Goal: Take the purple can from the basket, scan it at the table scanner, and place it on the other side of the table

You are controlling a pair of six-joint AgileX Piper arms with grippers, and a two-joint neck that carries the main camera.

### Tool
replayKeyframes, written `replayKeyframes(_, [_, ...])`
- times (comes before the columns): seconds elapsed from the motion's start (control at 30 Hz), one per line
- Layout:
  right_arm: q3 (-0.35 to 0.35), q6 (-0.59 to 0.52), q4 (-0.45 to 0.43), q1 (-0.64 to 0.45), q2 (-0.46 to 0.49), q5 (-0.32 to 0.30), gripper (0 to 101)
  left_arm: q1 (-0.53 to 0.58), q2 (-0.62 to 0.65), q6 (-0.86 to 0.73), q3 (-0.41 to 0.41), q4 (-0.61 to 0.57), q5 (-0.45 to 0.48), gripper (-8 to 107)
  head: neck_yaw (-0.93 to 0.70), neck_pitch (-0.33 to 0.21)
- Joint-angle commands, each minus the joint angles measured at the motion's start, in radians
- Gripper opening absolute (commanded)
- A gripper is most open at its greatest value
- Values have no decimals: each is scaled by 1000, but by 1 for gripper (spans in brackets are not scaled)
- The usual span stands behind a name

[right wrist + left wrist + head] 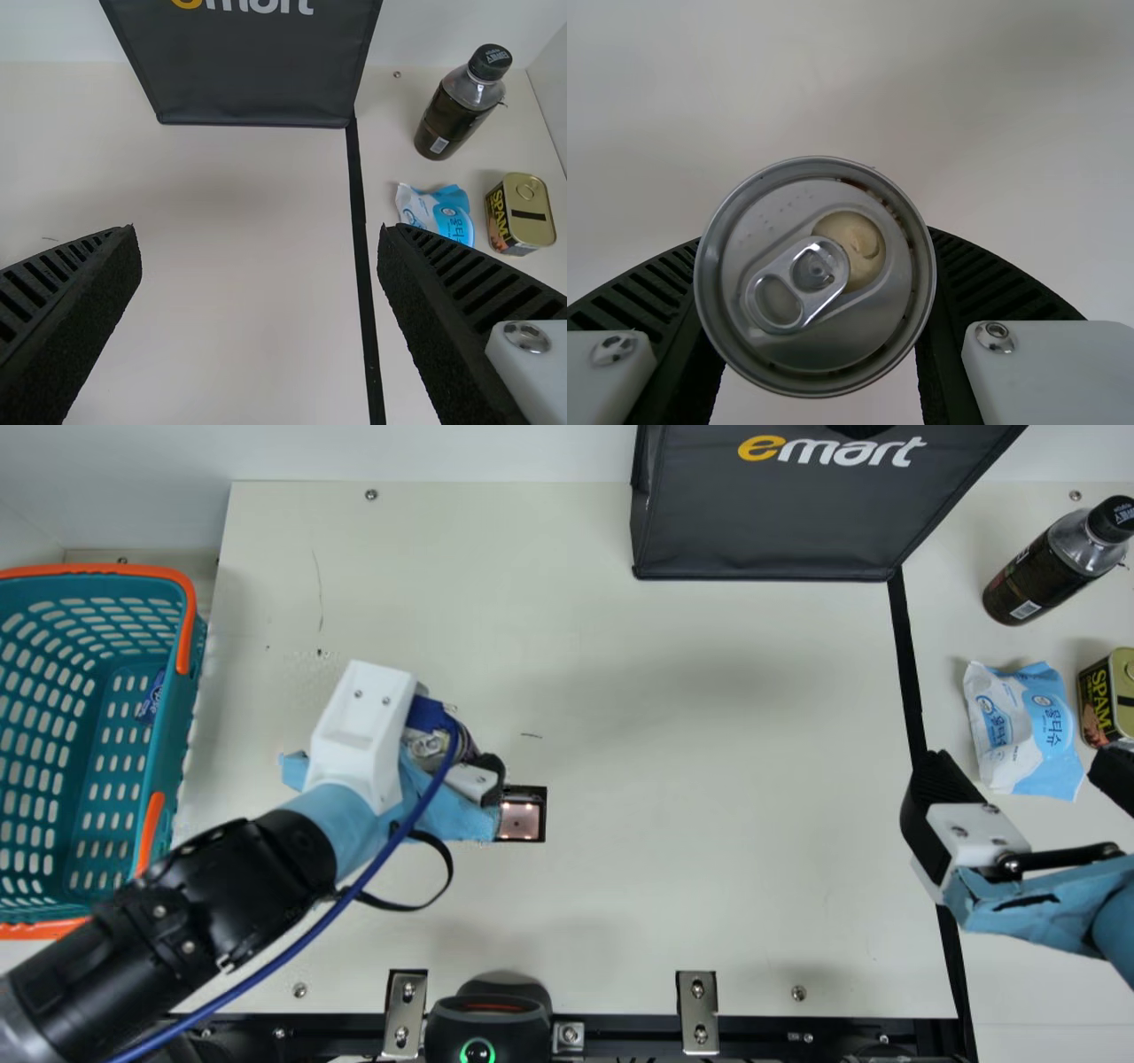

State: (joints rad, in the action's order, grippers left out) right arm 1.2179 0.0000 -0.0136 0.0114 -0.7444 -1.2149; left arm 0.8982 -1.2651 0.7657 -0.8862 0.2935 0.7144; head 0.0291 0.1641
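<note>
Pale walls are rising behind the cream table (pixel 664 903), and one black strip (pixel 905 655) is running down near its right part in the main view. My left gripper (pixel 461 735) is clamping on the purple can (pixel 819 274), with its two ribbed fingers pressing from opposite sides. Its round metal lid, with the pull tab, is facing the wrist camera, while the can's side is hiding below. From the main view, the gripper's white housing is covering much of the can, so only a part is peeking out. It is being near the table scanner's lit window (pixel 523 820), whose left part is hiding behind the arm's blue cover. How high the can is hanging, I cannot tell.

My right gripper (pixel 1019 771) is holding nothing, and its fingers are standing wide apart; the view's edge is cutting off one of them. Under the right wrist camera, a finger is hiding a corner of the wet wipes pack (pixel 438 212). Beyond the strip, this pack is lying just beside a rectangular tin (pixel 523 212), and a dark bottle (pixel 456 106) is tilting in the view, its cap reaching the main view's edge.

At the left, the teal basket (pixel 182 722) is being cut by the view's border, and its wall is partly hiding a blue item (pixel 152 698), hard to make out. The black bag (pixel 780 514) is losing its top outside the view.
</note>
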Motion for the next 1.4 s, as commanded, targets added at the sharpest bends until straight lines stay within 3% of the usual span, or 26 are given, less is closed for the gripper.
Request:
replayKeyframes(0.0, [0, 0, 0, 0, 0, 0, 95, 39, -4, 35, 1, 13, 4, -8, -2, -26])
replayKeyframes(0.67, [0, 0, 0, 0, 0, 1, 95, 252, -8, 261, 33, 128, 40, -8, -2, -26])
replayKeyframes(1.37, [0, 0, 0, 0, 0, 2, 95, 470, 29, 666, 137, 450, 92, -8, -2, -26])
